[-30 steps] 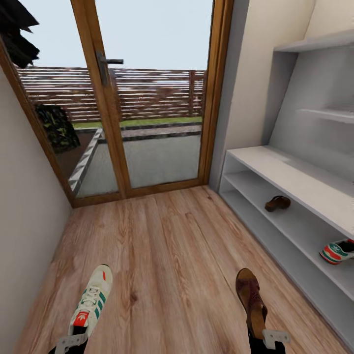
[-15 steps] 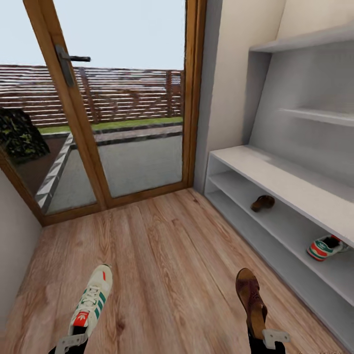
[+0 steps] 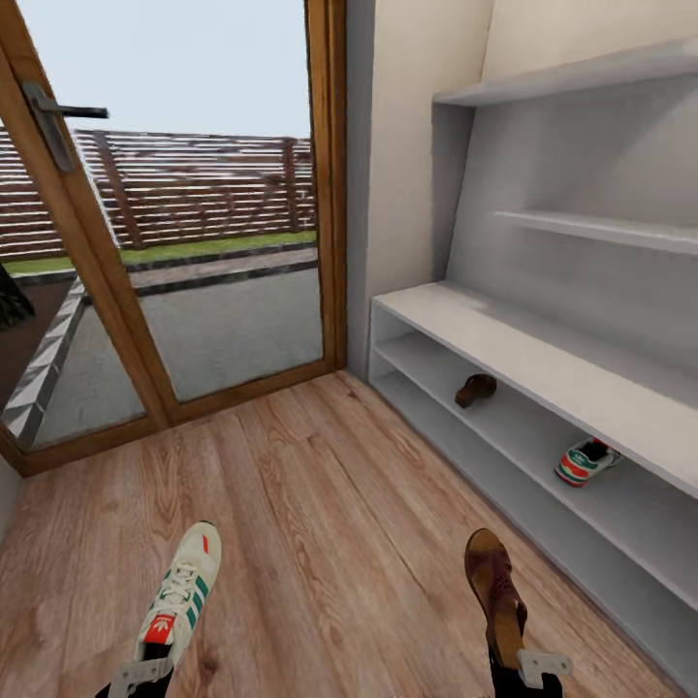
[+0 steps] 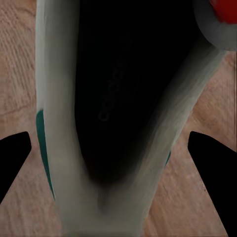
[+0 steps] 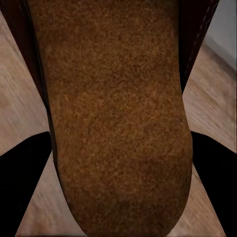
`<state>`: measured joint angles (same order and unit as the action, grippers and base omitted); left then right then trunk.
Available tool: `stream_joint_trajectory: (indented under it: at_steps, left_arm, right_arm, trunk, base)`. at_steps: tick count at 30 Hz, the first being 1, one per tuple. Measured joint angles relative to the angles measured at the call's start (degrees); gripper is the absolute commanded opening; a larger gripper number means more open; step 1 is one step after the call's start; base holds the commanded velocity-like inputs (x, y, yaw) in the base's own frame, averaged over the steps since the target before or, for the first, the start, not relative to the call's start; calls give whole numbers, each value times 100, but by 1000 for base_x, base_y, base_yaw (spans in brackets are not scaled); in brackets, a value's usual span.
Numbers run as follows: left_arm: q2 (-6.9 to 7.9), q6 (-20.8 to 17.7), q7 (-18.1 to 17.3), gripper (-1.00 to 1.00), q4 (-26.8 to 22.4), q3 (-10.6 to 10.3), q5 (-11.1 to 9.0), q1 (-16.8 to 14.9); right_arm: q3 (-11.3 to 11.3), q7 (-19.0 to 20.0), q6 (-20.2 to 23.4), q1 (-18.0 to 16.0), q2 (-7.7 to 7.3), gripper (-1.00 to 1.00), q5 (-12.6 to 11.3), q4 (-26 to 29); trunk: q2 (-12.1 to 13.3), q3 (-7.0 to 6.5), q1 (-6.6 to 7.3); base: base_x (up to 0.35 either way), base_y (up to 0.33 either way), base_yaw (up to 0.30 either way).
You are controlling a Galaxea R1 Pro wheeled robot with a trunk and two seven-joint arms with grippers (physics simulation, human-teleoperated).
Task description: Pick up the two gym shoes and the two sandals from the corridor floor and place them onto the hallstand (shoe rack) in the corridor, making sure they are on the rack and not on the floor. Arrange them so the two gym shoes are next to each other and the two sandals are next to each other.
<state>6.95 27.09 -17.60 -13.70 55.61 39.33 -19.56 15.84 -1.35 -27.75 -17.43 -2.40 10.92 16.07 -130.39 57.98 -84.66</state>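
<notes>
My left gripper (image 3: 145,669) is shut on the heel of a white gym shoe (image 3: 181,593) with green stripes, held above the corridor floor (image 3: 320,523); up close the left wrist view looks into that gym shoe (image 4: 118,123). At lower right my right gripper (image 3: 528,667) is shut on a dark brown sandal (image 3: 492,589), whose tan footbed (image 5: 116,113) faces the right wrist camera. The hallstand (image 3: 543,364) stands along the right wall. On its upper open shelf lie a second sandal (image 3: 476,389) and, farther right, a second gym shoe (image 3: 586,460), well apart.
A wood-framed glass door (image 3: 165,223) with a dark handle (image 3: 58,116) closes the corridor's far end. Floating shelves (image 3: 591,228) hang above the bench. Open plank floor stretches between me and the door.
The whole view has swung to the right: door and hallstand slid left in the picture. Both held shoes keep their place in front of me.
</notes>
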Motion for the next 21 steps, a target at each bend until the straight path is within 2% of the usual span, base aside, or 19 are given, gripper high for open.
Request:
stream_joint_trajectory:
  at_steps: [4, 17, 21]
  left_arm:
    - [0, 0, -1, -100, -2, -1, -4, 0]
    - [0, 0, -2, -100, -2, 0, -4, 0]
    - [0, 0, -1, -100, -1, 1, -5, 0]
  right_arm:
    - [1, 0, 0, 0, 0, -100, -1, 0]
    - [-1, 0, 1, -1, 0, -100, 0, -1]
    - [-1, 0, 0, 0, 0, -100, 0, 0]
  trunk:
    - [0, 0, 0]
    - [0, 0, 0]
    - [0, 0, 0]
  base:
    - [0, 92, -265]
    - [0, 279, -265]
    - [0, 129, -265]
